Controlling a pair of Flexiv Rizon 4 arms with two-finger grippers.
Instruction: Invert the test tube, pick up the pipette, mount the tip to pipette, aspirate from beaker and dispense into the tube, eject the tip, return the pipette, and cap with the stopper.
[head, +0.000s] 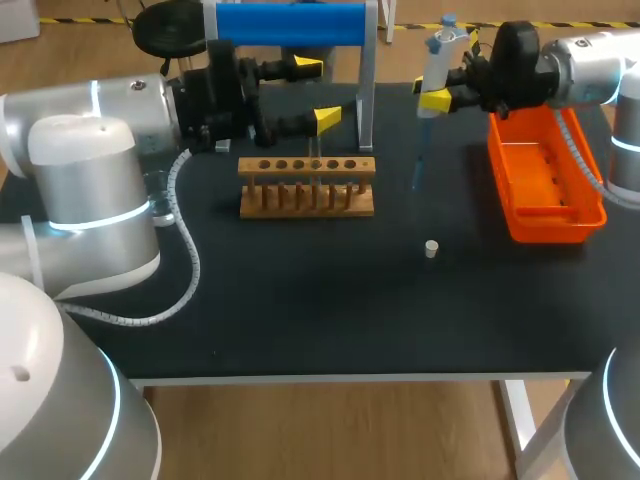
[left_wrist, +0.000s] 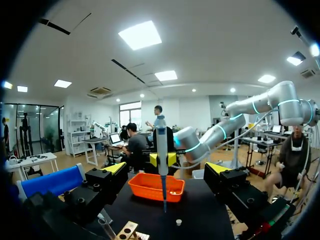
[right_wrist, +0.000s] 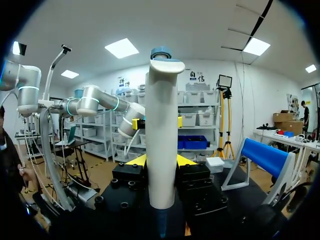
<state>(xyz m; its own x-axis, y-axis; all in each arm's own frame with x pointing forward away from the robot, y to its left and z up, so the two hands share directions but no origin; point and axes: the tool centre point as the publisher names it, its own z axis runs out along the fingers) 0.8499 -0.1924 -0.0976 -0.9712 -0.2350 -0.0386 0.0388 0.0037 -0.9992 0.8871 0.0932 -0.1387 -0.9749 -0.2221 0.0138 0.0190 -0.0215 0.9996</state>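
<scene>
Right gripper (head: 448, 75), seen from the head view, is clamped on the pipette (head: 440, 55), which hangs upright with its thin tip pointing down over the black table (head: 300, 300), between the wooden rack (head: 307, 186) and the orange bin (head: 545, 180). The left gripper (head: 315, 93) sits behind the rack with its fingers spread wide and nothing in them. A small white stopper (head: 431, 248) lies on the table in front of the pipette, apart from the rack and the bin.

From the left wrist view, the left gripper (left_wrist: 166, 168) is wide open and empty. Ahead of it the pipette (left_wrist: 162, 142) hangs upright in front of the orange bin (left_wrist: 155, 186), with the stopper (left_wrist: 178, 222) on the table nearer. A corner of the rack (left_wrist: 127, 231) shows beneath the gripper, with a clear tube (left_wrist: 106, 227) beside it.

From the right wrist view, the right gripper (right_wrist: 161, 161) has both fingers pressed against the pipette (right_wrist: 161, 135), one on each side.
</scene>
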